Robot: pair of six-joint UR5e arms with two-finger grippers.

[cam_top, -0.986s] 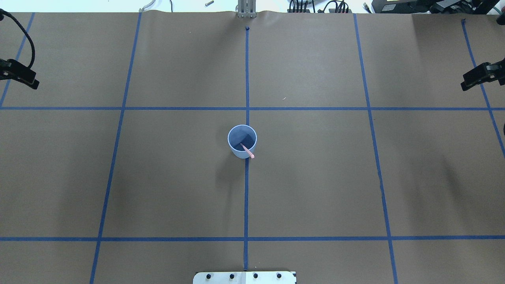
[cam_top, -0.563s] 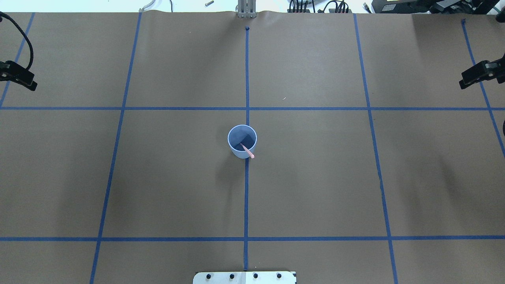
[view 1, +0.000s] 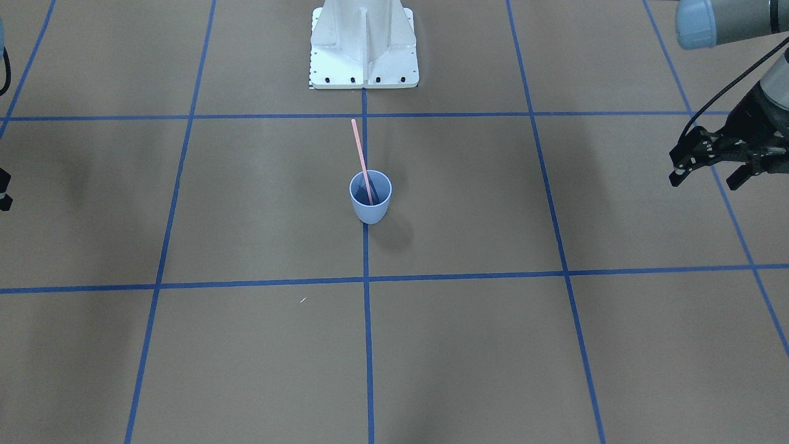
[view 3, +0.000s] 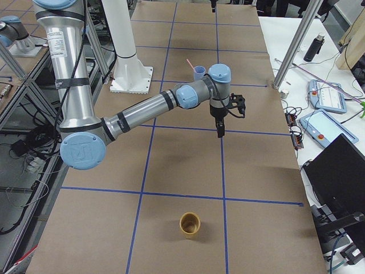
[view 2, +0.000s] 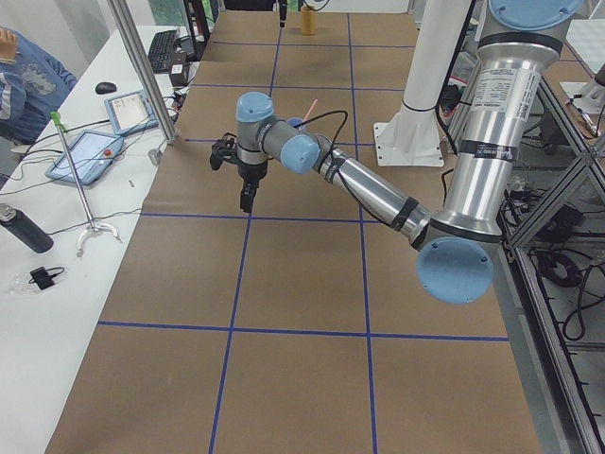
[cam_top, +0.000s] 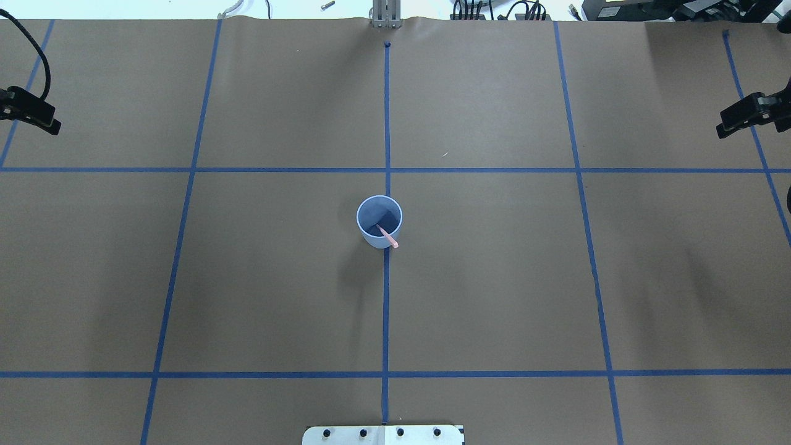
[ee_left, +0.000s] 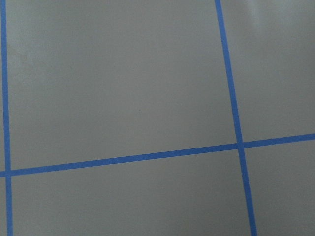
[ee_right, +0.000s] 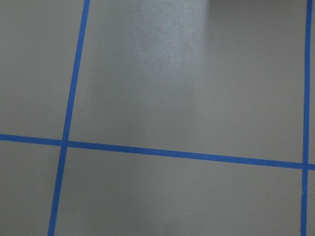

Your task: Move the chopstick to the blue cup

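Observation:
The blue cup (cam_top: 379, 219) stands upright at the middle of the table, on the centre tape line. It also shows in the front view (view 1: 370, 197). The salmon-pink chopstick (cam_top: 388, 237) stands in it, leaning on the rim toward the robot's base (view 1: 359, 148). My left gripper (view 1: 706, 182) hangs open and empty far out at the table's left side (cam_top: 28, 117). My right gripper (cam_top: 741, 117) is far out at the right side. In the exterior right view (view 3: 231, 121) its fingers stand apart with nothing between them. Both wrist views show only brown paper and tape.
Brown paper with a blue tape grid covers the table. The robot's white base plate (view 1: 363, 55) is at the near edge. A tan cup (view 3: 190, 224) stands near the table's right end. Tablets and cables lie on the operators' bench (view 2: 85, 156).
My left gripper has risen slightly at the table's side. The cup and chopstick have not moved.

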